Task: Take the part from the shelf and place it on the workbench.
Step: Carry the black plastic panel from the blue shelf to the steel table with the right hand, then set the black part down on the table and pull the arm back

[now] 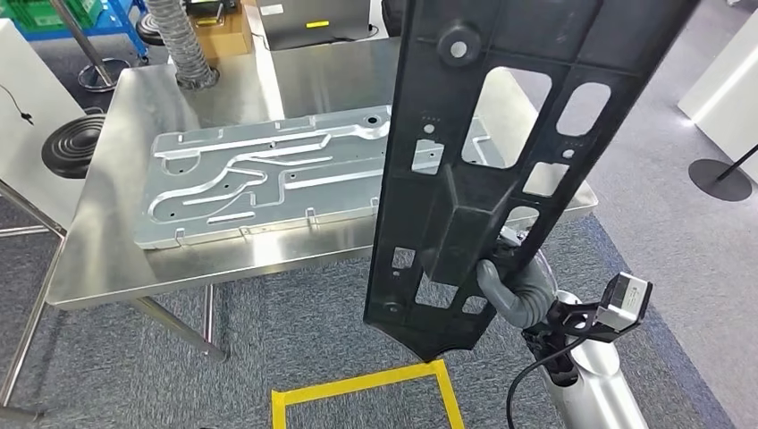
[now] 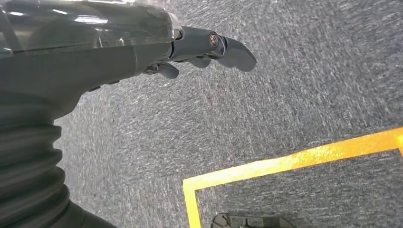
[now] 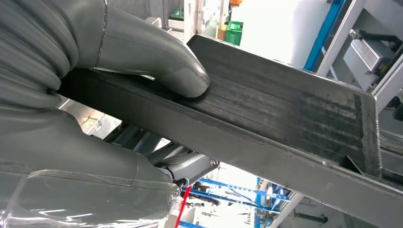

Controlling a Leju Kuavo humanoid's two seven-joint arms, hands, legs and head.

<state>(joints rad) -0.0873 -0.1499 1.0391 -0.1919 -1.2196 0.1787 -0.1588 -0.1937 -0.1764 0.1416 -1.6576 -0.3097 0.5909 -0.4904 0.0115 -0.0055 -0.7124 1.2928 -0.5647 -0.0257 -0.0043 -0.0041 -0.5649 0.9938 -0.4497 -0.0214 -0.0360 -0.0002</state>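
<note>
The part is a long black plastic panel (image 1: 501,134) with several cut-outs, held upright and tilted, close in front of the head camera. My right hand (image 1: 514,286) grips it near its lower end, thumb pressed on a raised black rib (image 3: 285,114). The panel hangs over the near right corner of the steel workbench (image 1: 116,259) and hides part of it. My left hand (image 2: 199,47) hangs over the grey carpet with its fingers held out and nothing in it.
A large flat aluminium plate (image 1: 259,179) with grooves lies on the workbench. A grey ribbed hose (image 1: 183,45) stands at the bench's far side. Yellow tape (image 1: 366,389) marks a square on the carpet. A black round stand base (image 1: 720,179) sits at the right.
</note>
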